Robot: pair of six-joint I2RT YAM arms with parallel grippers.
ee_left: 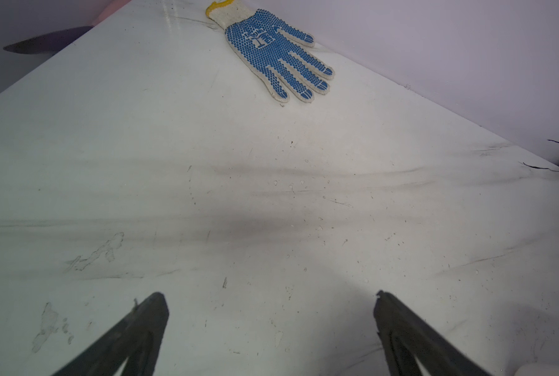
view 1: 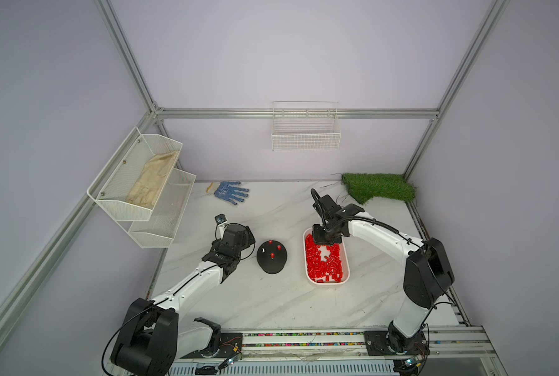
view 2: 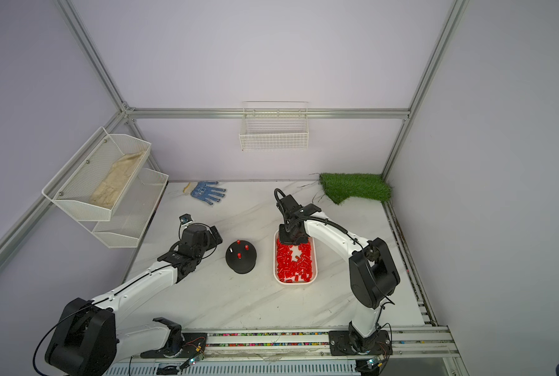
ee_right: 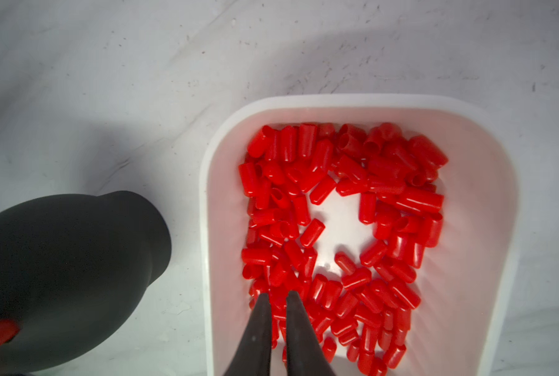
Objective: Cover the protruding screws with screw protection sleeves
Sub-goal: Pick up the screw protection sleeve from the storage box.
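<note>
A round black domed base (view 1: 271,263) (view 2: 241,264) stands mid-table in both top views. Three of its protruding screws wear red screw protection sleeves (view 1: 272,256); one screw (view 1: 264,250) (view 2: 231,250) stands bare and silvery-white. Right of it, a white tray (view 1: 348,270) (ee_right: 206,228) holds dozens of loose red sleeves (ee_right: 385,169). My right gripper (ee_right: 279,294) hangs over the tray's far end, jaws shut, tips above the sleeves; whether one is pinched cannot be told. My left gripper (ee_left: 270,301) is open and empty above bare table, left of the base.
A blue-dotted work glove (view 1: 231,192) (ee_left: 271,55) lies at the back of the table. A green turf patch (view 1: 377,188) fills the back right corner. White mesh shelves (view 1: 141,182) hang on the left wall and a wire basket (view 1: 306,130) on the back wall.
</note>
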